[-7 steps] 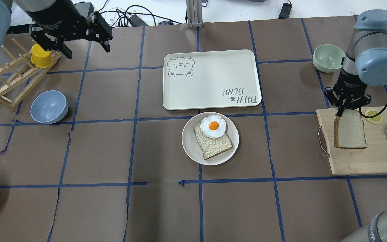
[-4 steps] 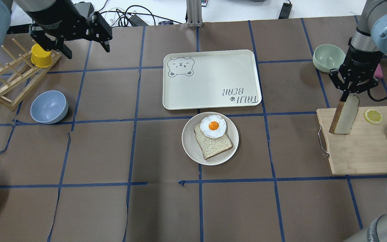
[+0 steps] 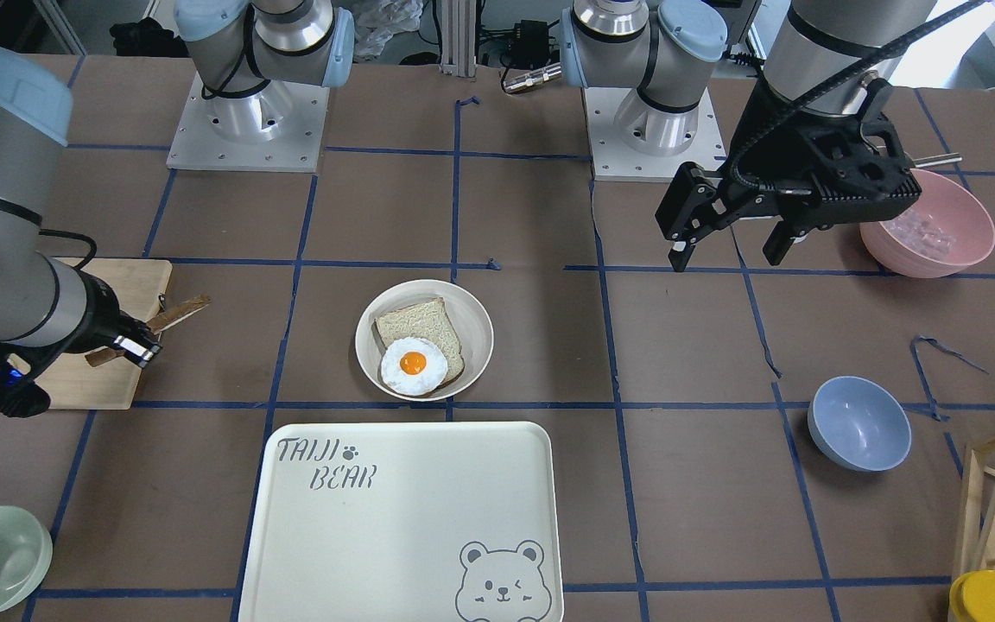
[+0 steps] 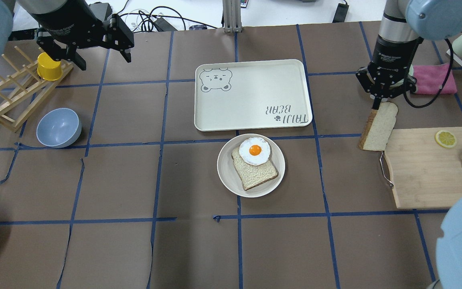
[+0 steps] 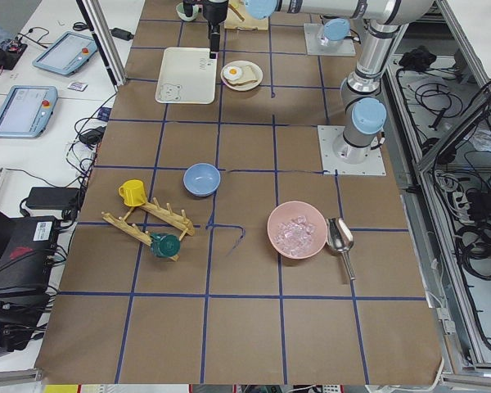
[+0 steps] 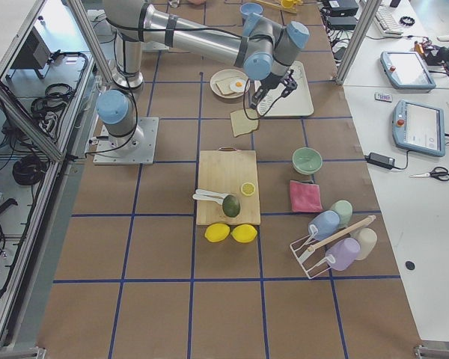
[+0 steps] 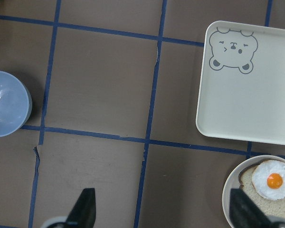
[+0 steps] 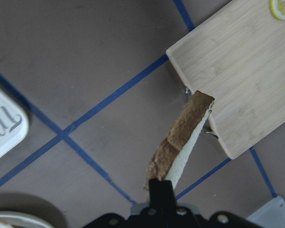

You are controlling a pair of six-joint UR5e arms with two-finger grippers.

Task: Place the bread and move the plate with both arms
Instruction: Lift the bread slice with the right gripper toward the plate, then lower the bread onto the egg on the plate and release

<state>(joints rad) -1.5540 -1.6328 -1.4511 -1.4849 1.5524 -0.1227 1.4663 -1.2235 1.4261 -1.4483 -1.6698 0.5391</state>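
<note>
The bread hangs on edge from my right gripper, which is shut on its top edge. It is in the air above the brown table, just left of the cutting board's corner, and well to the right of the plate. It also shows in the right wrist view and edge-on in the front view. The round cream plate sits at mid-table with a smaller tan slice and a fried egg on it. My left gripper is open and empty, high over the far left of the table.
A cream bear tray lies just behind the plate. The wooden cutting board carries a lemon slice. A blue bowl, a wooden rack, a yellow cup and a pink cloth are around.
My right gripper has lifted the bread off the cutting board and carried it left and away from the robot, past the board's corner. The left arm has not moved.
</note>
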